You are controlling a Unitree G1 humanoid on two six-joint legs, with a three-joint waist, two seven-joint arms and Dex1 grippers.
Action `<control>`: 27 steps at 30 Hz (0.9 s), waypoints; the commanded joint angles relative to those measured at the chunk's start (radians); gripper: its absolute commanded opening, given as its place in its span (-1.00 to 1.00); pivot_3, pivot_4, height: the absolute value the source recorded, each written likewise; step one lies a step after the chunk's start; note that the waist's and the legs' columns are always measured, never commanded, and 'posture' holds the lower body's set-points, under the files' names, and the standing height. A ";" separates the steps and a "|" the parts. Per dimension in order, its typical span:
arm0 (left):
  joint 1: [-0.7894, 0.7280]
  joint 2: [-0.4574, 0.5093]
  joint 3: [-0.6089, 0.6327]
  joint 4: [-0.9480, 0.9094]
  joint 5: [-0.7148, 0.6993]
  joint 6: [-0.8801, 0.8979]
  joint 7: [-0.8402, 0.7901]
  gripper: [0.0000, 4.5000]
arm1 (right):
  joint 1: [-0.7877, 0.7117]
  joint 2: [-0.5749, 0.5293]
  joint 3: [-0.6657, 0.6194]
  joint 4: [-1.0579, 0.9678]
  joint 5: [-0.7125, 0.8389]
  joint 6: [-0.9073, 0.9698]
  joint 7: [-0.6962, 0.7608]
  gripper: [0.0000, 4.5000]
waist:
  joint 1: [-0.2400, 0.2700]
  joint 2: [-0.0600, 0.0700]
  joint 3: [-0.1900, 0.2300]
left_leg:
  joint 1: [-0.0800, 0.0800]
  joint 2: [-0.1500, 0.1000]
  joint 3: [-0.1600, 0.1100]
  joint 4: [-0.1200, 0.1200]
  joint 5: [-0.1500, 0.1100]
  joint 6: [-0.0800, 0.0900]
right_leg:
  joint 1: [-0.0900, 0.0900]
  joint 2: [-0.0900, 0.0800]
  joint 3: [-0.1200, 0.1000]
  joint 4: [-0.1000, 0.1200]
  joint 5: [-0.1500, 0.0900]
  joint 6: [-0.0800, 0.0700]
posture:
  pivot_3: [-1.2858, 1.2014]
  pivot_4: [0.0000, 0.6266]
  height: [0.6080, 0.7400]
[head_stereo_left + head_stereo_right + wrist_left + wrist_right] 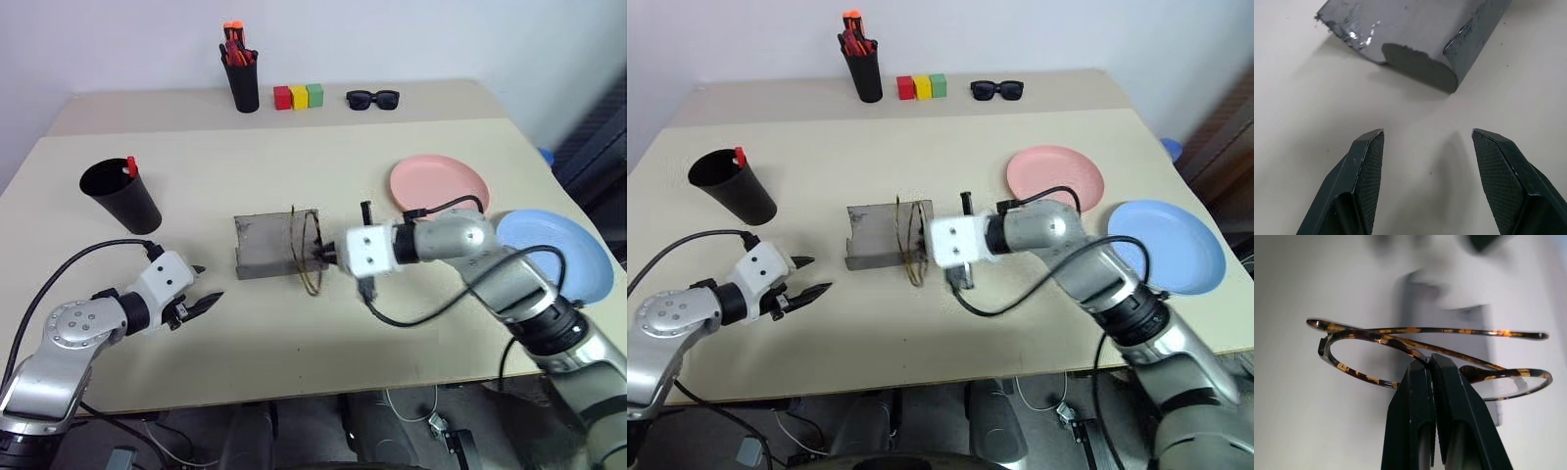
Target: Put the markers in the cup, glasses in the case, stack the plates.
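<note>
My right gripper (1430,360) is shut on the bridge of the glasses (1376,340), thin mottled brown-and-amber frames. It holds them on edge at the right end of the grey case (269,245), which lies at the table's middle. My left gripper (201,289) hovers open and empty near the front left, pointing toward the case (1415,34). A red-capped marker (131,166) stands in the black cup (122,201) at the left. The pink plate (438,184) and the light blue plate (554,253) lie side by side on the right, apart.
Along the back edge stand a black pen holder (241,78) full of orange-red pens, three coloured blocks (299,96) and black sunglasses (372,99). My right arm's cable (421,318) loops low over the table in front of the plates.
</note>
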 commanded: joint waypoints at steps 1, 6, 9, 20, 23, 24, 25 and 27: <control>-0.032 0.017 -0.001 0.005 0.008 -0.021 -0.012 0.29 | -0.026 -0.068 0.018 0.114 -0.034 -0.335 0.162 -0.99 | 0.001 0.000 0.000 | 0.000 0.000 0.000 0.000 0.000 0.000 | 0.000 0.000 0.000 0.000 0.000 0.000 | 0.03 -0.52 1.00; -0.050 0.010 -0.017 0.002 0.012 -0.016 -0.013 0.29 | -0.097 -0.066 0.067 0.286 -0.036 -0.626 0.332 -0.99 | -0.001 0.001 0.001 | 0.001 0.000 0.001 0.000 0.000 0.000 | 0.001 0.000 0.001 0.001 0.000 0.000 | 0.03 -0.52 1.00; -0.047 0.007 -0.021 -0.010 0.011 -0.011 -0.008 0.29 | -0.147 -0.036 0.098 0.411 -0.048 -0.753 0.389 -0.99 | 0.001 0.001 0.001 | 0.002 0.000 0.001 0.000 0.000 0.000 | 0.001 0.000 0.001 0.001 0.000 0.000 | 0.03 -0.52 1.00; -0.019 0.007 -0.023 -0.044 0.001 0.005 0.001 0.29 | -0.187 -0.024 0.045 0.577 0.016 -0.798 0.419 0.46 | 0.004 0.001 0.001 | 0.002 0.000 0.000 0.000 0.000 0.000 | 0.002 -0.001 0.001 0.001 0.000 0.000 | 0.03 -0.52 1.00; -0.022 0.009 -0.028 -0.044 0.001 0.008 -0.002 0.29 | -0.170 -0.060 0.003 0.561 0.040 -0.695 0.420 0.46 | 0.005 0.001 0.001 | 0.002 0.000 0.000 0.000 0.000 0.000 | 0.002 -0.001 0.001 0.001 0.000 0.000 | 0.03 -0.52 1.00; -0.023 0.010 -0.030 -0.044 0.001 0.008 -0.003 0.29 | -0.160 -0.071 -0.008 0.554 0.046 -0.668 0.423 0.46 | 0.006 0.001 0.001 | 0.002 0.000 0.000 0.000 0.000 0.000 | 0.002 -0.001 0.001 0.001 0.000 0.000 | 0.03 -0.52 1.00; -0.028 0.010 -0.033 -0.042 0.002 0.008 -0.005 0.29 | -0.145 -0.089 -0.025 0.535 0.060 -0.610 0.431 0.46 | 0.007 0.001 0.001 | 0.002 0.000 0.000 0.000 0.000 0.000 | 0.002 -0.001 0.001 0.001 0.000 0.000 | 0.03 -0.52 1.00; -0.028 0.011 -0.034 -0.042 0.002 0.006 -0.007 0.29 | -0.115 -0.111 -0.058 0.481 0.098 -0.494 0.440 0.46 | 0.011 0.001 0.001 | 0.002 0.000 0.000 0.000 0.000 0.000 | 0.003 -0.001 0.001 0.001 0.000 0.000 | 0.03 -0.52 1.00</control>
